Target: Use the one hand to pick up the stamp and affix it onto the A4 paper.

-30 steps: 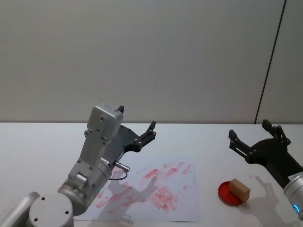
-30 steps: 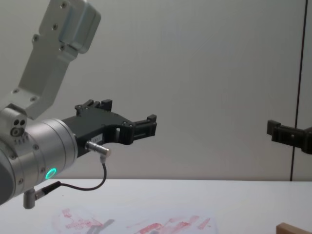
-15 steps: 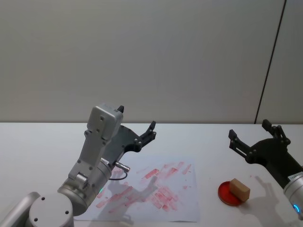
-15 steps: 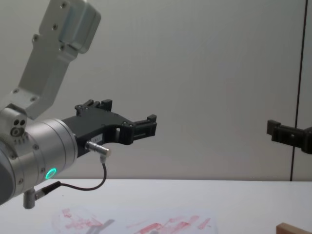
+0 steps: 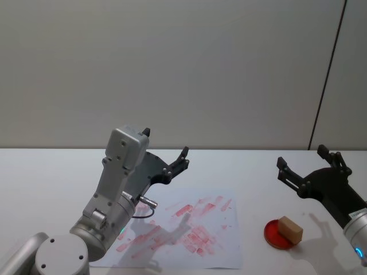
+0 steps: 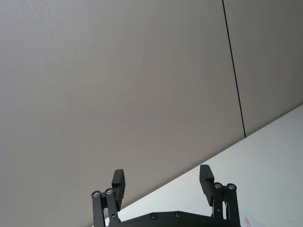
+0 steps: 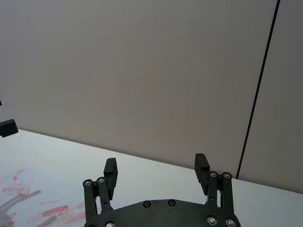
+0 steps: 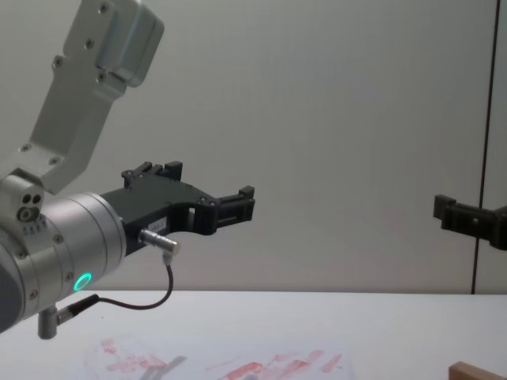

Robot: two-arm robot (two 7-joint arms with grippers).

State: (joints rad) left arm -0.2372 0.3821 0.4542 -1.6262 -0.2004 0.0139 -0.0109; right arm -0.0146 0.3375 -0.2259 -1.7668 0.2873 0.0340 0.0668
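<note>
Stamp [image 5: 291, 229] on red dish [image 5: 272, 234], right gripper [image 5: 302, 158] nearby, wide open, empty, left gripper [image 5: 166, 143] raised

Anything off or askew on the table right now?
Nothing spilled or damaged. Only oddity: the A4 paper carries smeared, overlapping red prints. The stamp sits on a red pad, near the raised, open right tool; left tool hangs open by the paper.

The stamp [image 5: 291, 229] is matt wood, the A4 paper [image 5: 227, 243] smooth, the right tool [image 5: 300, 157] plastic
</note>
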